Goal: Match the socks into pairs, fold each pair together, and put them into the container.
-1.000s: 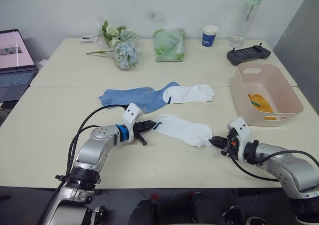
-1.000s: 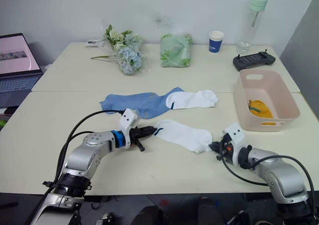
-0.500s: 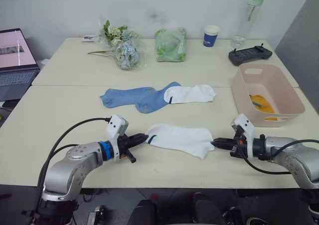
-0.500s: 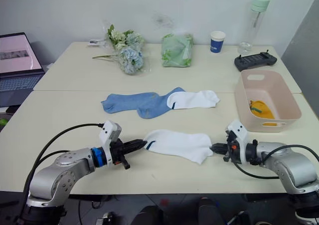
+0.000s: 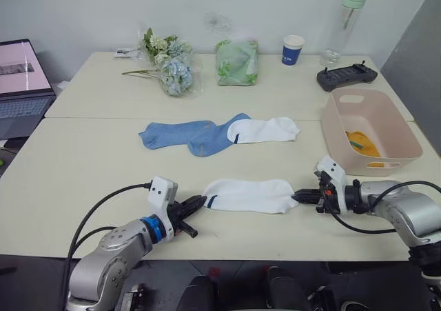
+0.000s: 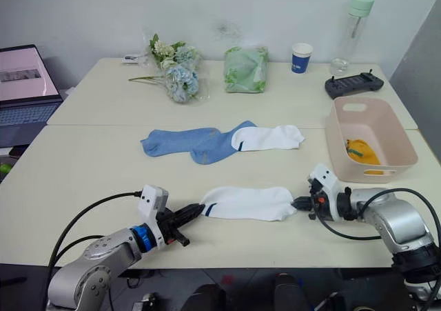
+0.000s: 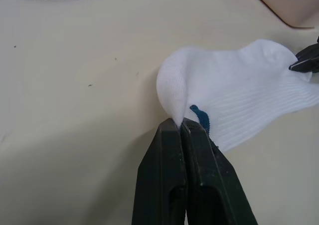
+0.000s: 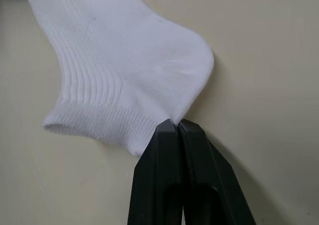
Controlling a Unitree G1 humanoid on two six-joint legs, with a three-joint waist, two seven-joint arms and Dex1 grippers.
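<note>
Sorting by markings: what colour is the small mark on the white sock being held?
Blue, on the white sock; clearest in the left wrist view.

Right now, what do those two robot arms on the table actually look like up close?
Both arms are silver-grey metal with rounded joints. Each wrist carries a small white box and black cables looping back along the arm. The left arm has a bright blue ring at its wrist. The left gripper and right gripper each end in two slim black fingers tapering to a point.

You had two white socks (image 5: 249, 195) (image 5: 264, 129) and two blue socks (image 5: 169, 132) (image 5: 215, 138) out on the table (image 5: 83, 159). One pink basin (image 5: 372, 111) held yellow socks (image 5: 360, 143), their number unclear. Behind stood one cup (image 5: 292, 49), one bottle (image 5: 346, 23), one bouquet (image 5: 167, 68).
</note>
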